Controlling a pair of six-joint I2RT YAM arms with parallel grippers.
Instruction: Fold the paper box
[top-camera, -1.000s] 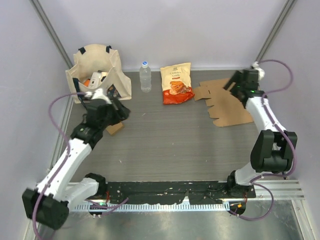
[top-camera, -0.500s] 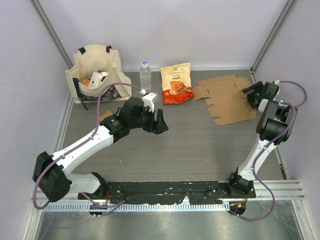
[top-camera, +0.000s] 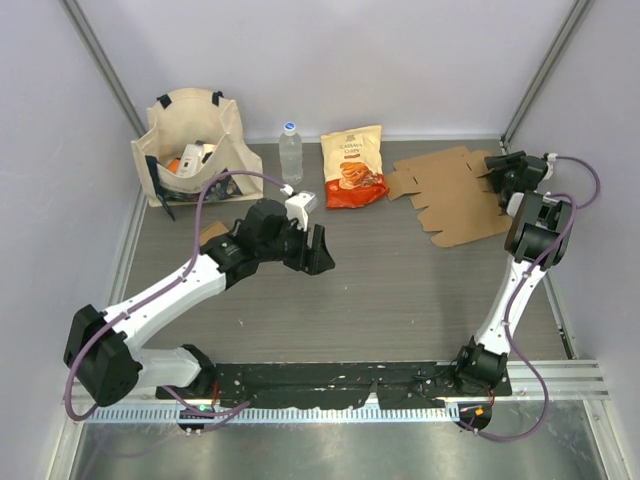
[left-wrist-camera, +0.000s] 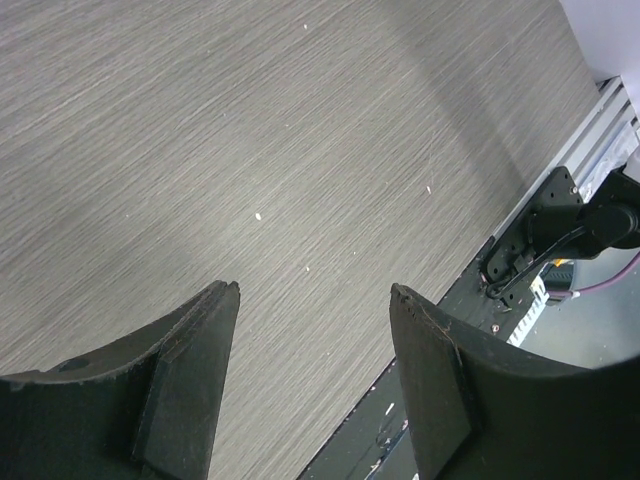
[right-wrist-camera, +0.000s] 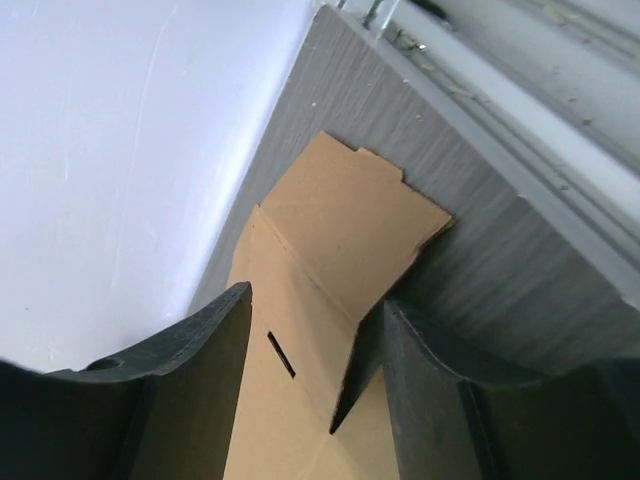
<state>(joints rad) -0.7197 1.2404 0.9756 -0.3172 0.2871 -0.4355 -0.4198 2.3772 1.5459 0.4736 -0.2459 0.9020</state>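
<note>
Robot lab cell, white panel walls (top-camera: 350, 60), aluminium rail (top-camera: 560, 372)

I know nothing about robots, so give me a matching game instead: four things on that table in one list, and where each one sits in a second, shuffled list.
Things:
1. tote bag
2. water bottle
3. snack bag
4. flat cardboard

Places:
A. far right, lying flat
B. far left corner
C. just right of the bottle
D. upright between the tote and the snacks

Pairs: 1-B, 2-D, 3-C, 4-A
</note>
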